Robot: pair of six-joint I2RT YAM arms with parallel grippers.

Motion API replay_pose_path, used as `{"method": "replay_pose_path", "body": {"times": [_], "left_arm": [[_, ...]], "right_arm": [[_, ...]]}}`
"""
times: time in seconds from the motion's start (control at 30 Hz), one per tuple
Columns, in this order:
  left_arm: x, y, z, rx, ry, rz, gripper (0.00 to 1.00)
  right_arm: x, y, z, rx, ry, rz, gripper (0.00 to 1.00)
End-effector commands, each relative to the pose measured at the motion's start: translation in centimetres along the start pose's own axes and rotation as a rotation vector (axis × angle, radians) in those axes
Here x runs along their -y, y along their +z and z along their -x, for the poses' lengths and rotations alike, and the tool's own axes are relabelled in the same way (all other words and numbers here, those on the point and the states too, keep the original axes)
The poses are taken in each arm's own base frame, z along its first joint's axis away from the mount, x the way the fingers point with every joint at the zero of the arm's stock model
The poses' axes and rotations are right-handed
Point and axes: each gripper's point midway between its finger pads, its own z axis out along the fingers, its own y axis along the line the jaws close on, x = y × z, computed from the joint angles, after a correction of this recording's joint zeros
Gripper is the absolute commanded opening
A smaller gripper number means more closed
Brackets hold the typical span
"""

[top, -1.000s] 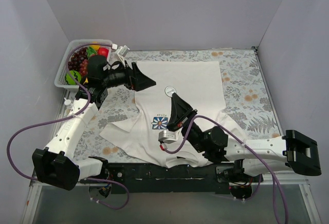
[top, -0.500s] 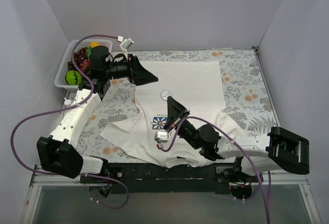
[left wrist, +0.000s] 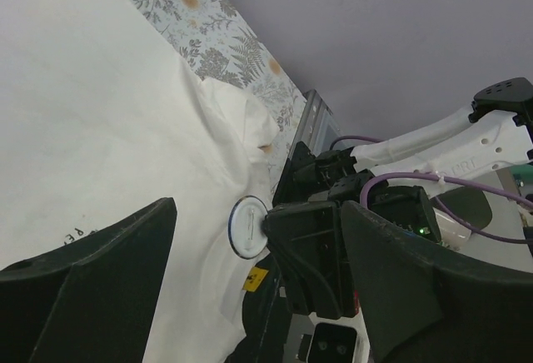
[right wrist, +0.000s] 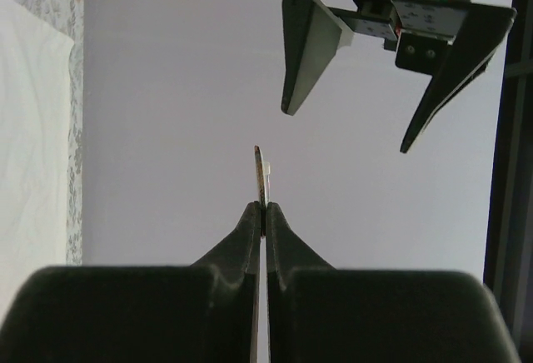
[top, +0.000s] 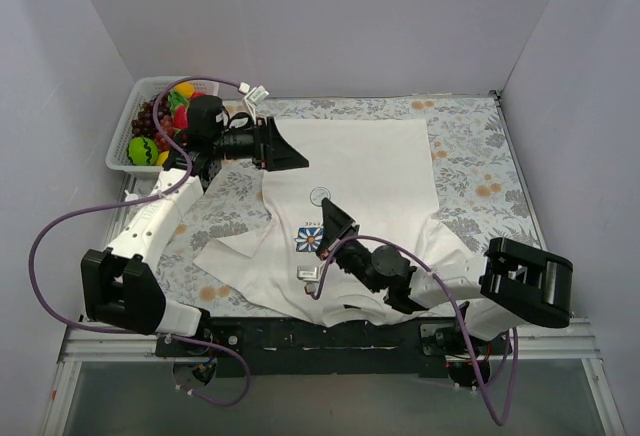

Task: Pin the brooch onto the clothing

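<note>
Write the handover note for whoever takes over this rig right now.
Left gripper: open, empty, facing the brooch.
Right gripper: shut on the brooch, pinching it by its edge, white back toward the left gripper.
T-shirt: spread flat on the table, flower print up.
Done: brooch is in hand, held over the shirt's chest.
Left: pass the pin through the fabric and fasten it. Nothing is pinned yet.
</note>
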Motion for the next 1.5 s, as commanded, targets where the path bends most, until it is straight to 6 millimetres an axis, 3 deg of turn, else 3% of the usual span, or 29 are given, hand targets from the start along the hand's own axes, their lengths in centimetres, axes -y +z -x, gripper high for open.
{"method": "replay_pose_path", "body": {"times": [0.0, 0.3, 0.73, 0.83, 0.87, 1.0, 1.07, 1.1, 1.2, 1.47], "left_arm": [[-0.8, 0.2, -1.1, -0.037, -0.028, -0.009, 0.78], [-3.2, 0.3, -3.1, -0.091, -0.078, 0.056, 0.71], [-2.7, 1.7, -6.7, -0.196, -0.119, -0.029, 0.56], [-2.3, 2.1, -7.3, -0.218, -0.119, -0.048, 0.49], [-2.3, 2.1, -7.4, -0.221, -0.111, -0.055, 0.39], [-1.9, 2.1, -7.3, -0.221, -0.101, -0.068, 0.29], [-1.5, 2.0, -7.1, -0.223, -0.096, -0.086, 0.21], [-1.4, 2.0, -7.1, -0.224, -0.095, -0.092, 0.11], [-1.3, 2.0, -7.1, -0.223, -0.091, -0.096, 0.00], [-0.9, 2.0, -6.1, -0.188, -0.063, -0.076, 0.00]], "right_arm": [[6.9, -1.1, -1.9, -0.079, 0.045, -0.318, 0.01], [7.9, -0.4, -1.4, -0.076, 0.031, -0.376, 0.01], [9.3, -0.3, -1.9, -0.082, 0.062, -0.433, 0.01], [9.5, -0.4, -1.9, -0.085, 0.064, -0.441, 0.01], [9.6, -0.4, -1.9, -0.086, 0.064, -0.444, 0.01], [9.6, -0.4, -2.2, -0.099, 0.063, -0.448, 0.01], [9.6, -0.4, -2.5, -0.109, 0.063, -0.454, 0.01], [9.7, -0.4, -2.5, -0.112, 0.063, -0.456, 0.01], [9.7, -0.5, -2.8, -0.123, 0.063, -0.464, 0.01], [10.2, -0.5, -3.4, -0.152, 0.088, -0.500, 0.01]]}}
